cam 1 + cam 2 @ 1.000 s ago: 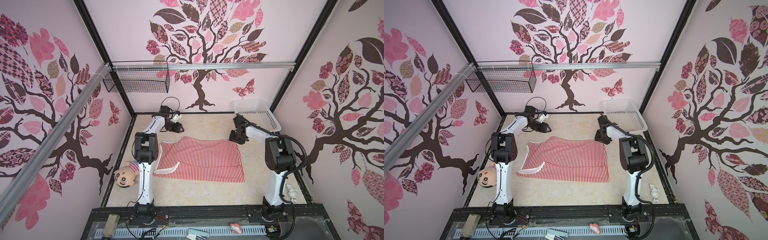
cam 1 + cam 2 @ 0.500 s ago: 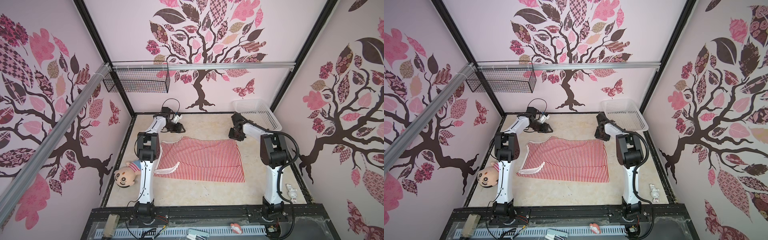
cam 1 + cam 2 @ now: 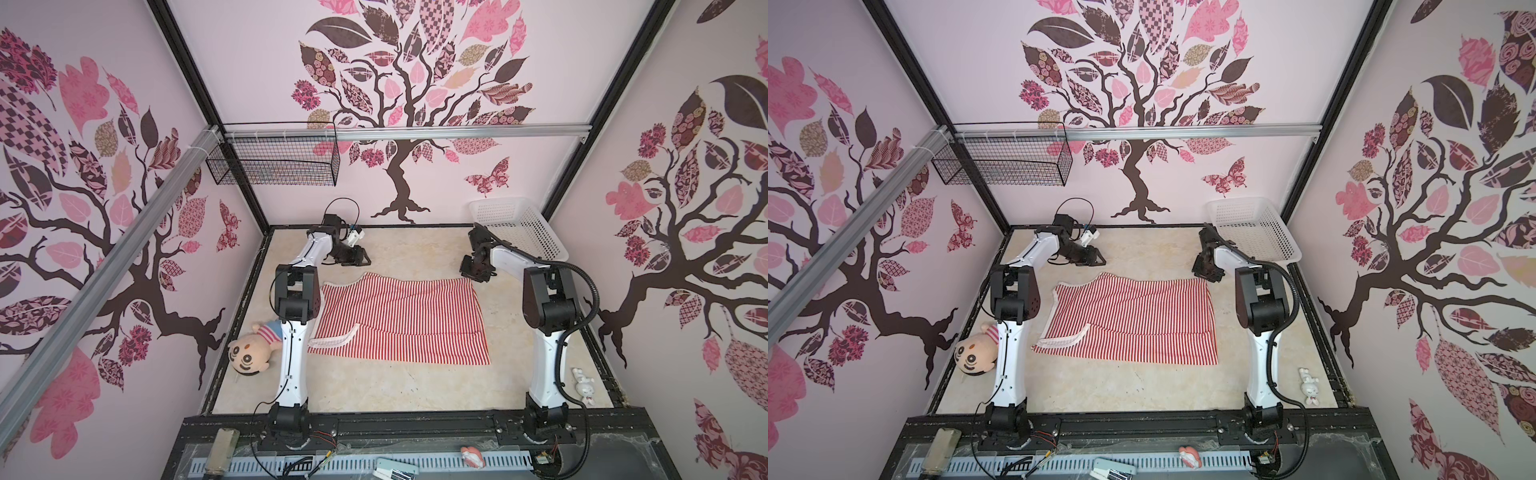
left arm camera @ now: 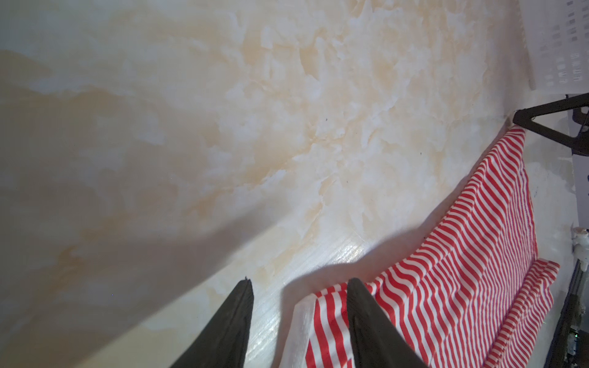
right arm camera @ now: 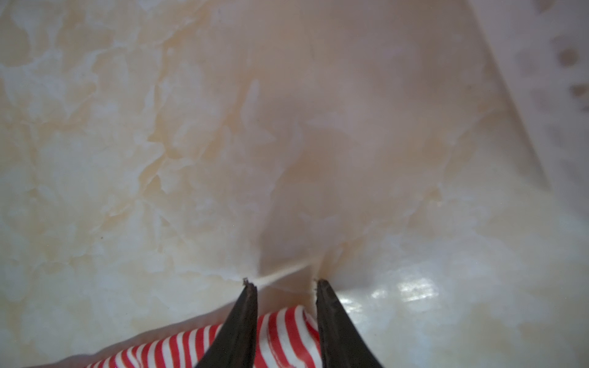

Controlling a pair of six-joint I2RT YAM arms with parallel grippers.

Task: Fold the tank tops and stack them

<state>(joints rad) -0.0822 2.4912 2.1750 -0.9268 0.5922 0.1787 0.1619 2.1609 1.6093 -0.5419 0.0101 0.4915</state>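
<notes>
The tank top [image 3: 399, 320] [image 3: 1129, 320] lies flat on the marble tabletop, red-and-white striped, with white trim on its left edge. My left gripper [image 3: 361, 259] [image 3: 1098, 259] is low at the far left corner and open. In the left wrist view [image 4: 299, 282] one finger lies over the cloth's white-trimmed corner [image 4: 306, 318] and the other over bare table. My right gripper [image 3: 473, 272] [image 3: 1204, 274] is down at the far right corner. In the right wrist view [image 5: 283, 282] its jaws stand narrowly apart, with a bunched bit of striped cloth [image 5: 287, 331] between them.
A white plastic basket [image 3: 519, 224] [image 3: 1250, 224] stands at the back right, just behind my right arm. A plush doll [image 3: 249, 353] lies by the left arm's base. A black wire basket [image 3: 274, 162] hangs on the back wall. A small white figure [image 3: 584, 384] lies at the front right.
My right gripper's jaws have narrowed around the garment's far right corner, and its elbow has swung in. The left gripper has barely moved. The cloth lies as before.
</notes>
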